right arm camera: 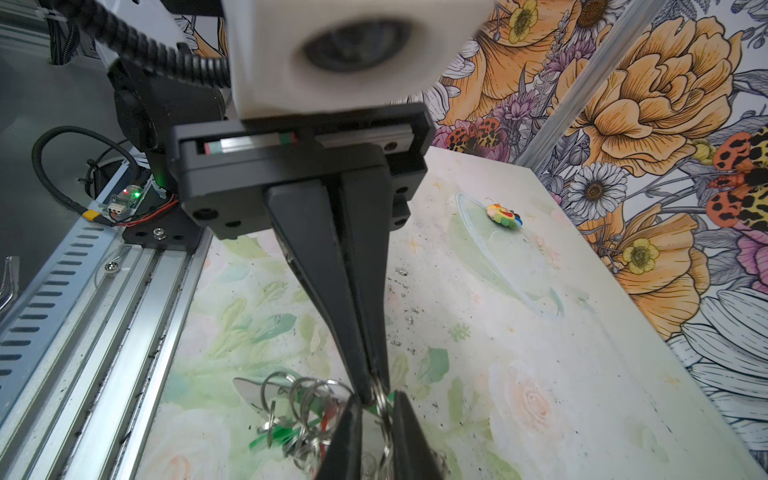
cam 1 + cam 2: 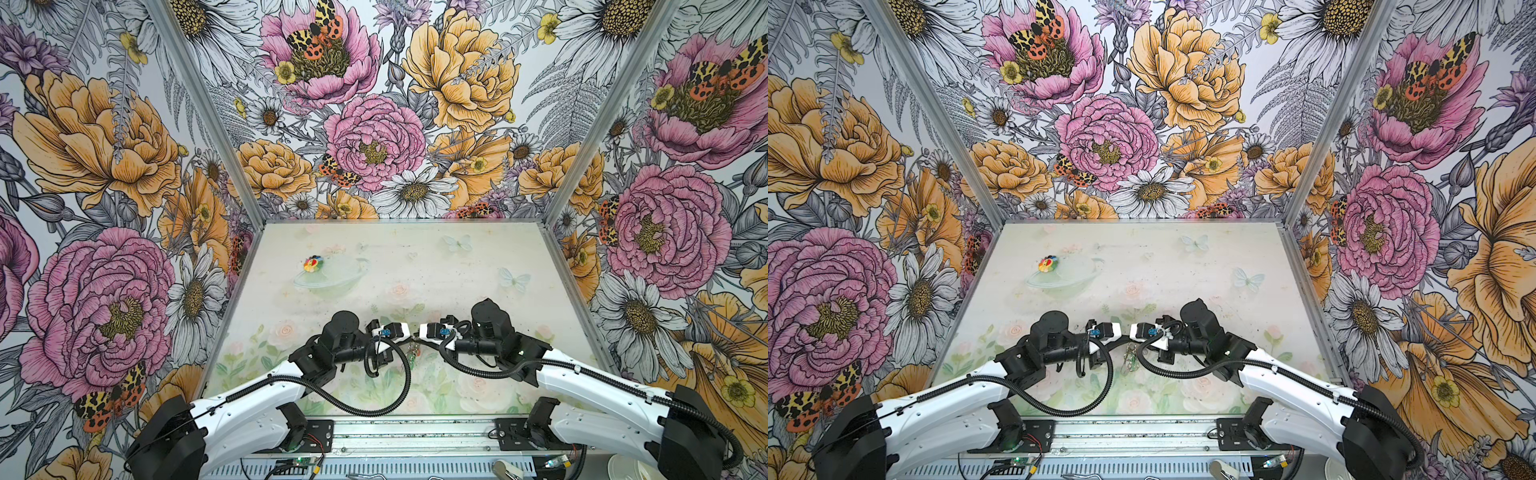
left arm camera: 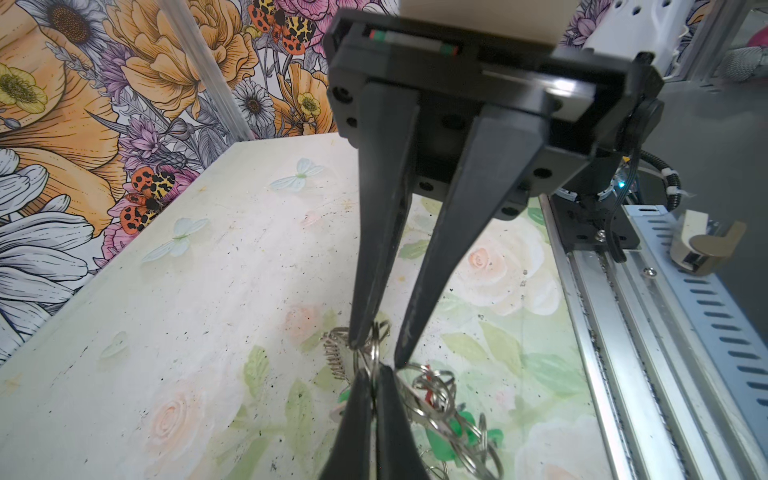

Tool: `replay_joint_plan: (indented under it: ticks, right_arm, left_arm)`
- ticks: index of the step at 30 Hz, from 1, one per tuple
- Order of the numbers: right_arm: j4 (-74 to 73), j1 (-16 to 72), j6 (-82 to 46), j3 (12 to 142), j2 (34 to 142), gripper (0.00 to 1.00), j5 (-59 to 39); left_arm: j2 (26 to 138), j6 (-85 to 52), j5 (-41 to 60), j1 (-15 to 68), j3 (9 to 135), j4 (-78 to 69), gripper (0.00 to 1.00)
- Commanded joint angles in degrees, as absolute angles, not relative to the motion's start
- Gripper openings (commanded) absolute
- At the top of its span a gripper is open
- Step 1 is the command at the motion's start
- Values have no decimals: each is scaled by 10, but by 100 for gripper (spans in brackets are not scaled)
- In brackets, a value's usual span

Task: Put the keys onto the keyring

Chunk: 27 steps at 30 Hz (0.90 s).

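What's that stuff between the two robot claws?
The keyring, a bunch of silver rings with green keys, hangs between the left gripper and right gripper. Both top views show it.

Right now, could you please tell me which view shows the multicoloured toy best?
The right wrist view: the toy looks largest and unobstructed there. Both top views show it small; the left wrist view misses it.

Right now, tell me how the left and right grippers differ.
The left gripper is shut on a wire loop of the keyring; the right gripper has its jaws slightly apart astride that loop. In both top views the left reaches from the left, the right from the right. Both meet tip to tip above the table.
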<state>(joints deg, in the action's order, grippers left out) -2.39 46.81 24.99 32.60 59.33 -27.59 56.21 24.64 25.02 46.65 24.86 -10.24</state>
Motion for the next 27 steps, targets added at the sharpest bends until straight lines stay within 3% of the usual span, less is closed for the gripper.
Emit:
replay_joint_plan:
  ticks: [1, 9, 20, 27]
  right_arm:
    - [-21, 474, 260, 343, 599, 16, -277]
    - [-20, 475, 260, 345, 598, 0, -284]
    - [-92, 458, 200, 325, 557, 0, -308]
    - [-158, 442, 160, 305, 553, 0, -342]
  left_arm:
    - [564, 252, 273, 469, 268, -118, 0]
    - [567, 251, 265, 469, 267, -118, 0]
    - [566, 241, 270, 460, 251, -136, 2]
    - [556, 236, 279, 458, 247, -141, 9]
